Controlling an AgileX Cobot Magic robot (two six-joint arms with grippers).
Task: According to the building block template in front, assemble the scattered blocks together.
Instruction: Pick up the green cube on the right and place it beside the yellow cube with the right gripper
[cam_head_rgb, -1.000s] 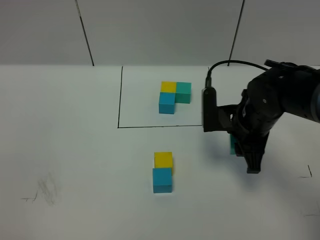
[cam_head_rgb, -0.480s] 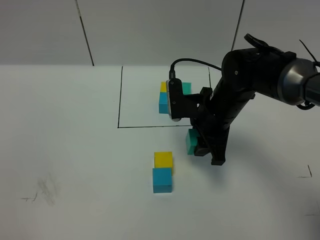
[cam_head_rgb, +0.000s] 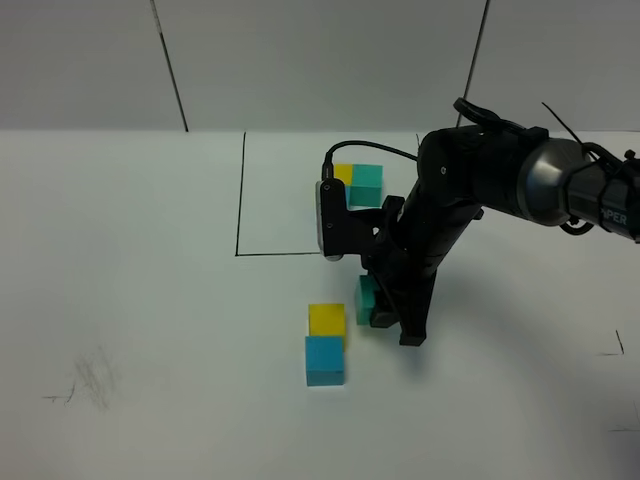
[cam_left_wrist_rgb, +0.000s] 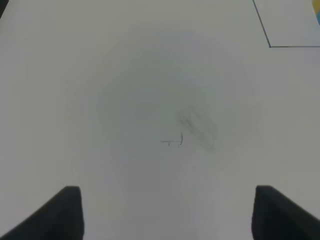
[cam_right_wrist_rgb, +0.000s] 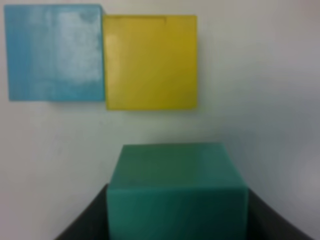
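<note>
Right gripper (cam_head_rgb: 385, 315): is being kept clamped on the teal-green cube (cam_head_rgb: 366, 299), just beside the yellow cube (cam_head_rgb: 327, 320), not touching it.
Yellow cube: is being shown flush against the sky-blue cube (cam_head_rgb: 325, 360) on the white table (cam_head_rgb: 150, 330).
Template (cam_head_rgb: 357, 185): is being partly hidden by the arm inside the black-line rectangle (cam_head_rgb: 240, 200), well apart from the loose cubes.
Left gripper (cam_left_wrist_rgb: 165, 212): is being held spread over the bare table, nothing between its fingers (cam_left_wrist_rgb: 60, 212).
</note>
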